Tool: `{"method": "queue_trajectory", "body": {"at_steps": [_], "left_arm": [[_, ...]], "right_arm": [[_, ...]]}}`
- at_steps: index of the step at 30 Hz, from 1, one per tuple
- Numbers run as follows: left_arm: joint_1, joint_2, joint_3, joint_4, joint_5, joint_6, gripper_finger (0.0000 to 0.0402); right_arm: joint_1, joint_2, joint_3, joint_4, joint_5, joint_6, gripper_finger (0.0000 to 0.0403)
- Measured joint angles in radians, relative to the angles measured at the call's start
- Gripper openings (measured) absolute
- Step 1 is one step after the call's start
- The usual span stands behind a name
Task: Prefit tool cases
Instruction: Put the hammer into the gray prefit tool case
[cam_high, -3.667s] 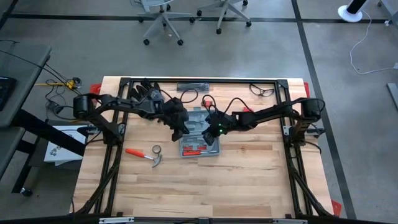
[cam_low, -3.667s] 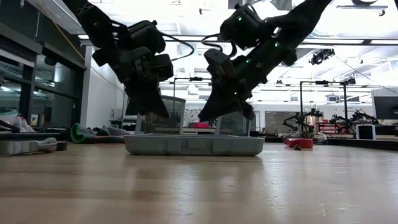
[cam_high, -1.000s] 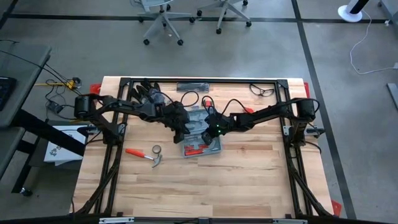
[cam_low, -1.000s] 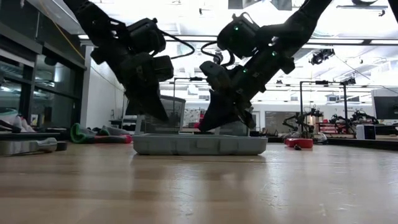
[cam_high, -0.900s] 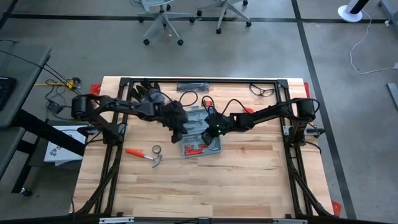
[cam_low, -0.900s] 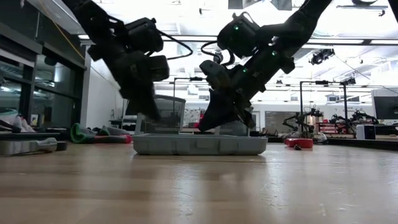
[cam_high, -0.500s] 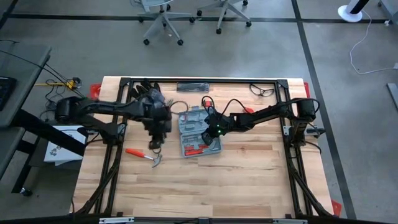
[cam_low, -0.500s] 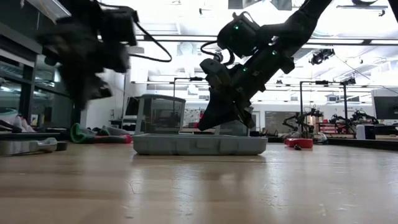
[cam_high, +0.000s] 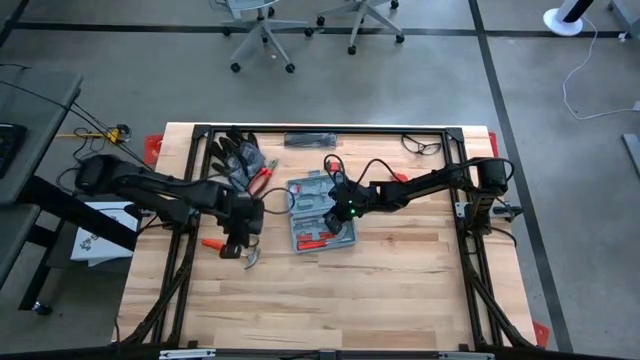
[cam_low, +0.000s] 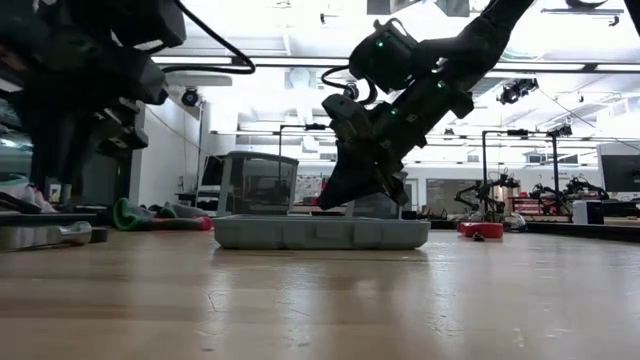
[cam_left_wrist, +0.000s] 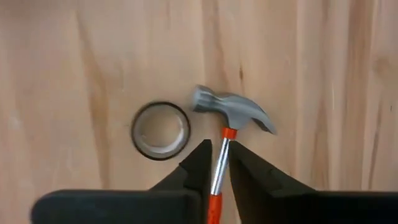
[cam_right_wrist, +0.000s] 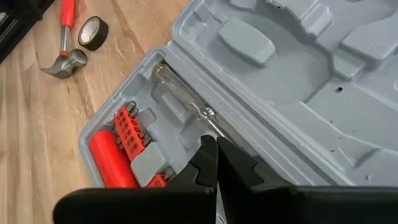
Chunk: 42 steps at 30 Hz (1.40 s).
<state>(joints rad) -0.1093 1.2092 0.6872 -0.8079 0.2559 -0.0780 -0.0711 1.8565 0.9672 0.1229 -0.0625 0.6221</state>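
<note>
Mid-desk, slightly far of centre: tool case (cam_high: 318, 213), blue-grey, lying open flat on the wooden desk (cam_high: 400, 290). Moulded recesses face up. Near half holds red bit rack (cam_right_wrist: 132, 128), red handle piece (cam_right_wrist: 112, 162) + a clear-handled screwdriver (cam_right_wrist: 186, 102) in its slot; other half shows bare recesses. Low view: case (cam_low: 318, 232) sits flat on the desk, seen edge-on.

Right jaws (cam_right_wrist: 216, 163) over the case w/ tips by the screwdriver shaft, fingers pressed together. Can't tell if the tips touch the tool. High view: right arm reaches in from the right side, right jaws (cam_high: 340, 212) above the case's right part. Low view: same jaws (cam_low: 350, 190) angled down just above the case.

Left jaws (cam_left_wrist: 219, 163) left of the case, well apart from it, over the hammer (cam_left_wrist: 231, 115). Fingers slightly apart, above the hammer's metal neck just below the head; red grip runs back below the fingers (cam_left_wrist: 198, 163). Contact w/ shaft: none yet. Hammer lies flat on the desk. Tape roll (cam_left_wrist: 160, 130) just beside the hammer head, not touching. High view: left jaws (cam_high: 240, 240) above hammer (cam_high: 235, 250).

Far-left of desk: dark gloves (cam_high: 232, 152), red-handled pliers (cam_high: 262, 178) near them. Far edge: black flat item (cam_high: 312, 138), safety glasses (cam_high: 422, 146) far-right.
</note>
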Motion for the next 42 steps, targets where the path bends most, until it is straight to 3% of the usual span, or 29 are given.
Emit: {"method": "queue_trajectory", "body": {"at_steps": [9,15,24,28,37,40,42], "left_arm": [[-0.070,0.051,-0.002,0.002,-0.019,-0.018,0.0146],[-0.072,0.090,-0.002,0.042,-0.036,-0.046,0.0168],[-0.138,0.205,-0.003,0.129,-0.012,-0.158,0.0164],[-0.150,0.250,-0.004,0.125,-0.076,-0.206,0.0159],[-0.151,0.364,0.008,0.131,-0.062,-0.341,0.0152],[-0.152,0.368,0.006,0.159,-0.070,-0.448,0.0124],[-0.145,0.368,0.003,0.187,-0.070,-0.545,0.0085]], "right_arm": [[-0.003,-0.001,0.000,-0.001,-0.008,-0.002,0.0000],[-0.003,-0.029,0.000,-0.029,-0.046,-0.002,0.0000],[-0.045,-0.292,0.000,-0.246,0.003,-0.131,0.0000],[-0.097,-0.399,0.001,-0.329,0.007,-0.238,0.0000],[-0.159,-0.497,0.001,-0.521,0.005,-0.360,0.0000],[-0.157,-0.508,0.001,-0.549,0.001,-0.396,0.0000],[-0.158,-0.512,0.001,-0.558,0.001,-0.408,0.0000]]}}
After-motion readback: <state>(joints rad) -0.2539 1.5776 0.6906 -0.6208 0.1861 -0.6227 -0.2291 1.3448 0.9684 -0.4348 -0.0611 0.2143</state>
